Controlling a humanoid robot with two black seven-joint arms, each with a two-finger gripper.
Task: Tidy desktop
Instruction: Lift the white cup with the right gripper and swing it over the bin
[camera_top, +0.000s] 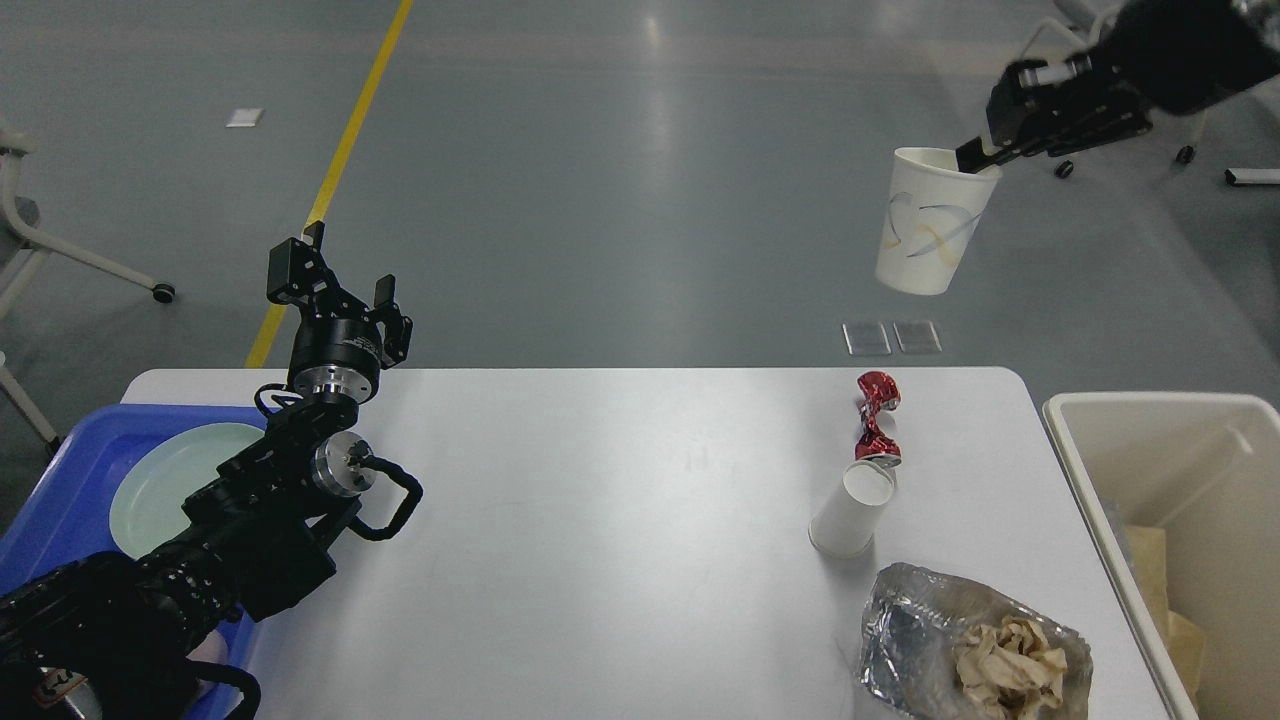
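Note:
The white desktop (620, 540) fills the lower middle of the head view. My right gripper (978, 158) is high at the upper right, shut on the rim of a white paper cup (930, 225) with a blue swirl, held in the air beyond the table's far edge. My left gripper (345, 268) is open and empty, raised above the table's far left corner. On the desktop at the right lie a crushed red can (876, 415), a plain white paper cup (853, 510) standing on end, and a crumpled foil bag (920, 625) holding crumpled brown paper (1010, 655).
A blue plastic tray (70, 480) at the left edge holds a pale green plate (165, 480). A cream rectangular bin (1150, 410) stands to the right of the table with some brown paper in it. Chair legs stand on the grey floor at far left and upper right.

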